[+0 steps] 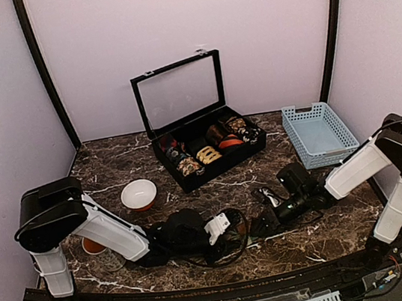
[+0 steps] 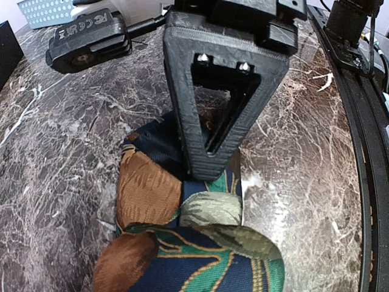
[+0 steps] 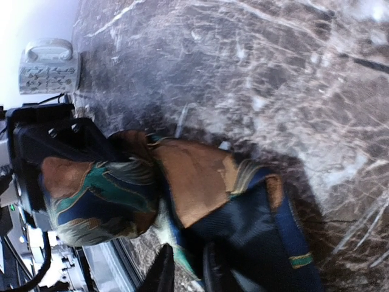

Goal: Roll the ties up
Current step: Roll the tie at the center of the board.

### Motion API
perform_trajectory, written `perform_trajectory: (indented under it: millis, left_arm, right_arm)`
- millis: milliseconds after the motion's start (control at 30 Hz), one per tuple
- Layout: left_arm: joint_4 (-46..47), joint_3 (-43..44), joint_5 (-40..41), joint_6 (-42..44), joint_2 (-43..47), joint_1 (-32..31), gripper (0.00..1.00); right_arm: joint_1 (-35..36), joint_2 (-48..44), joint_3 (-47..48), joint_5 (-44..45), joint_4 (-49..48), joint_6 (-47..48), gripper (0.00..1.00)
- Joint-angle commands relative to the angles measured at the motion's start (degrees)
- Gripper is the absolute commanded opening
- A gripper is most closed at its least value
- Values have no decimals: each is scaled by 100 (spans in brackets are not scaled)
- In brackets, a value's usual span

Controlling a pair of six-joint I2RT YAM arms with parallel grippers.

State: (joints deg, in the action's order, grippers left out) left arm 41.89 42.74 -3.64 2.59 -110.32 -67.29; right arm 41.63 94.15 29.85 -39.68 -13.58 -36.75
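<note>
Green-brown tie (image 2: pixel 182 243) sat half-rolled in left pincer's (image 1: pixel 232 229) grip, right pincer (image 3: pixel 188 271) open at its tail; we judged more winding due.

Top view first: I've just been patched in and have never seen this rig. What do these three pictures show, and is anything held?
The top view looks down from behind on two robot arms bolted at the near edge of a marble table: the left arm and the right arm. Each ends in a two-finger gripper with a small camera beside it, and those cameras give the other two pictures.

On the table are an open black box of rolled fabric, a blue basket and a white bowl. Between the arms lies a patterned tie, partly rolled.

The left wrist picture shows the left gripper pressing on the tie next to the roll; it clamps the tie. The right wrist picture shows the right gripper open at the tie's flat part.
</note>
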Motion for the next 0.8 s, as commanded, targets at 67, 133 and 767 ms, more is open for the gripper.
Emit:
perform_trajectory:
  millis: [67,133,767]
  left_arm:
    - [-1430,76,140,211,-338,-12,31]
    - [-1468,97,117,204,-378,-13,32]
    - [-1485,142,91,218,-411,-29,32]
  right_arm:
    - [183,-481,157,-148,111,-286,33]
    - [250,-547,341,-211,140,-324,39]
    - [766,64,829,-208,325,-347,42]
